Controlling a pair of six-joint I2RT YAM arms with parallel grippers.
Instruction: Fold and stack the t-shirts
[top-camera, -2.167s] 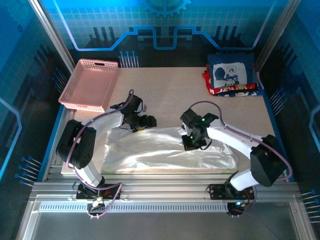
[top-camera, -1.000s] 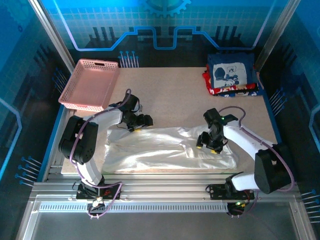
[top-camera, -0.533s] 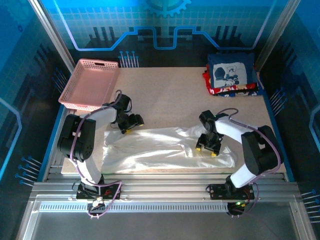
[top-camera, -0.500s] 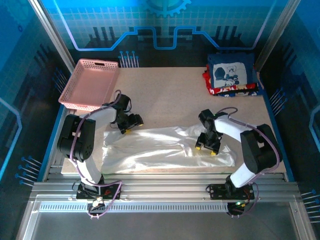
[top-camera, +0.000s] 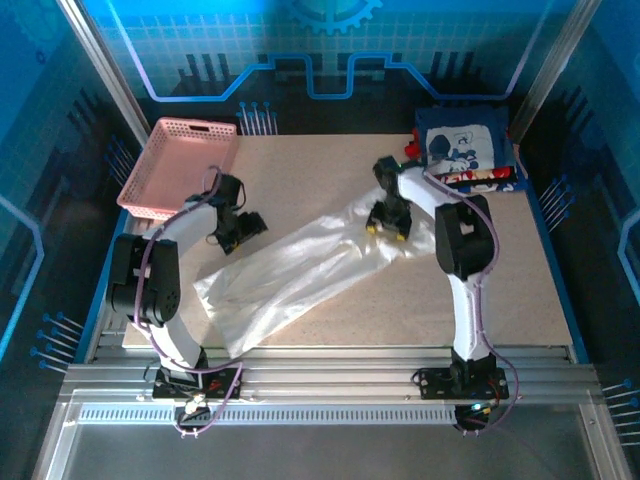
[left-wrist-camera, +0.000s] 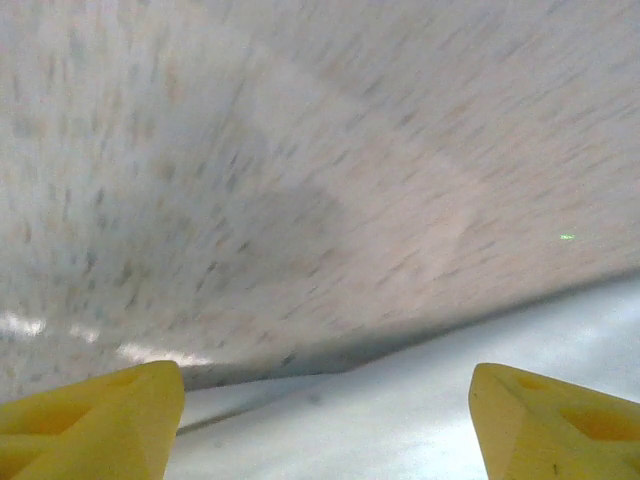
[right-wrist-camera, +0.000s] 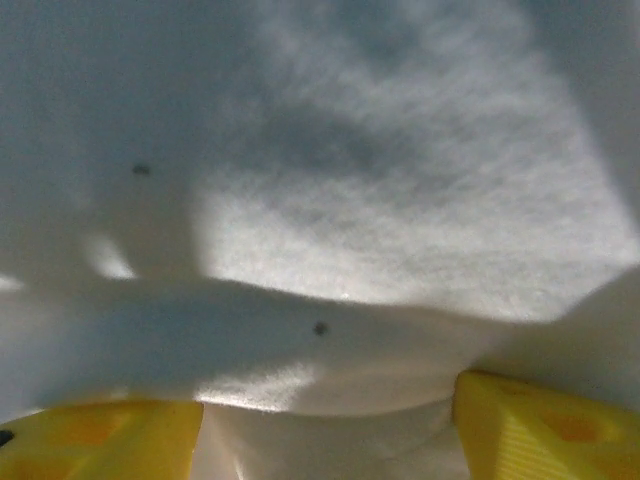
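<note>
A white t-shirt (top-camera: 300, 270) lies crumpled on a diagonal, from the front left of the table up to the back middle. My right gripper (top-camera: 385, 224) sits on its far end. In the right wrist view its yellow fingers (right-wrist-camera: 540, 425) stand wide apart, open, with a raised fold of white cloth (right-wrist-camera: 350, 200) between them. My left gripper (top-camera: 243, 228) is over the table just beyond the shirt's left edge. It is open, and white cloth (left-wrist-camera: 400, 400) lies below and between its fingertips (left-wrist-camera: 90, 415). A folded stack, with a navy t-shirt (top-camera: 462, 148) on top of a red one, rests at the back right.
A pink lattice basket (top-camera: 180, 168) stands at the back left, close behind my left arm. Bare tabletop (top-camera: 500, 270) stretches along the right and front right. Blue enclosure walls and metal posts ring the table.
The white shirt swung from lying along the front edge to a diagonal, its right end carried backward with my right gripper. My left gripper shifted back and left, off the cloth.
</note>
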